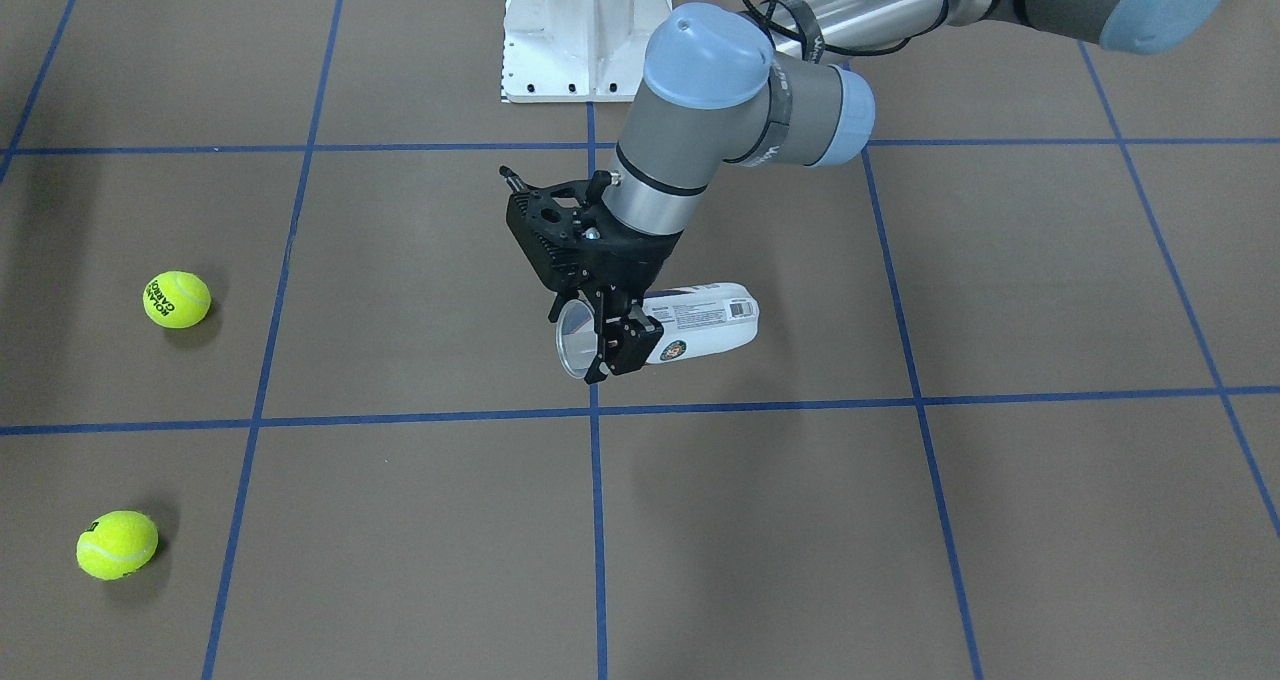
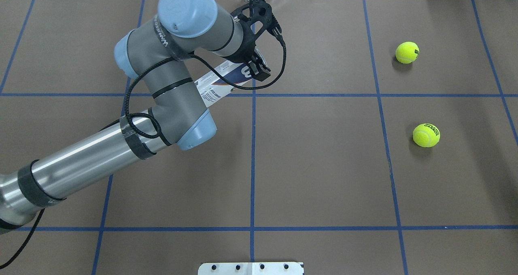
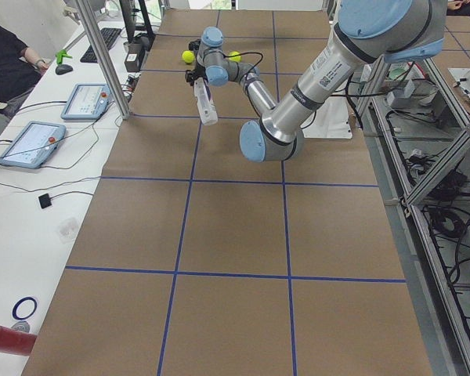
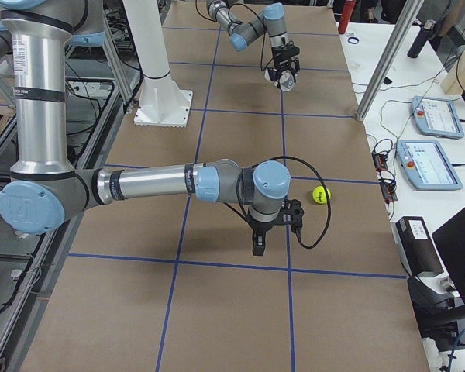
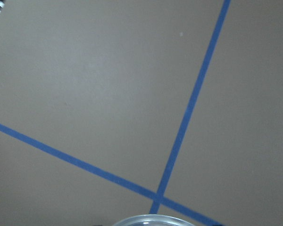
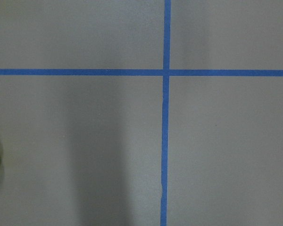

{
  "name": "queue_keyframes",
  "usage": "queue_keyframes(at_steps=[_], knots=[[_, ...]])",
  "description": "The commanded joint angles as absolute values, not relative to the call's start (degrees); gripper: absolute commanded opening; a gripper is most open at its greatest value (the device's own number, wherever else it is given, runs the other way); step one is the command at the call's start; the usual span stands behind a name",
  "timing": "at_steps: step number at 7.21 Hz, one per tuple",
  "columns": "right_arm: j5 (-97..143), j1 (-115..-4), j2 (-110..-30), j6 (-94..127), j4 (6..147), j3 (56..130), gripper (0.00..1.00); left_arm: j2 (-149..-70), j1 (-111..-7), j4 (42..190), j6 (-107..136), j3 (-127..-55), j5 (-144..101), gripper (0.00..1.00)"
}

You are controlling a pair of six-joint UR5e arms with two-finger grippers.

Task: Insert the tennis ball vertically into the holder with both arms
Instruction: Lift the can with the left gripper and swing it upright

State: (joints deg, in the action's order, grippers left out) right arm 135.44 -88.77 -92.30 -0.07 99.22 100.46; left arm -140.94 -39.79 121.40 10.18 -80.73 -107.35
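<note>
Near the middle of the table, by a crossing of blue tape lines, the left claw is closed on the can and grips it at its open, metal-rimmed end. The can is on its side, with its mouth turned toward the robot's right and its closed end toward the robot's left. It is held up off the table. Off on the robot's right, well apart from the can, a tennis ball and a second ball lie on the table. The right claw hangs well above the table there, pointing down. Whether it is open or closed cannot be told. A white pedestal base stands behind.
</note>
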Motion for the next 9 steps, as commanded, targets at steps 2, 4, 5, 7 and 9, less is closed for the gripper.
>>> queue_keyframes(at_steps=[2, 4, 5, 7, 9], knots=[[135.44, -88.77, -91.5, 0.0, 99.23, 100.46, 1.0, -130.47, -40.52, 153.09, 22.73, -80.77, -105.23, 0.54], [135.53, -88.77, -91.41, 0.0, 99.23, 100.55, 1.0, -127.18, -39.9, 170.79, 28.98, -80.6, -99.51, 0.53], [135.61, -88.77, -91.41, 0.0, 99.23, 100.63, 1.0, -126.74, -39.73, 175.21, 29.96, -80.51, -98.71, 0.52], [135.62, -88.77, -91.41, -0.09, 99.14, 100.55, 1.0, -124.81, -33.1, 188.46, 30.5, -77.8, -87.17, 0.51], [135.53, -88.77, -91.32, -0.09, 99.14, 100.46, 1.0, -126.29, -26.31, 200.95, 30.15, -72.18, -74.76, 0.46]])
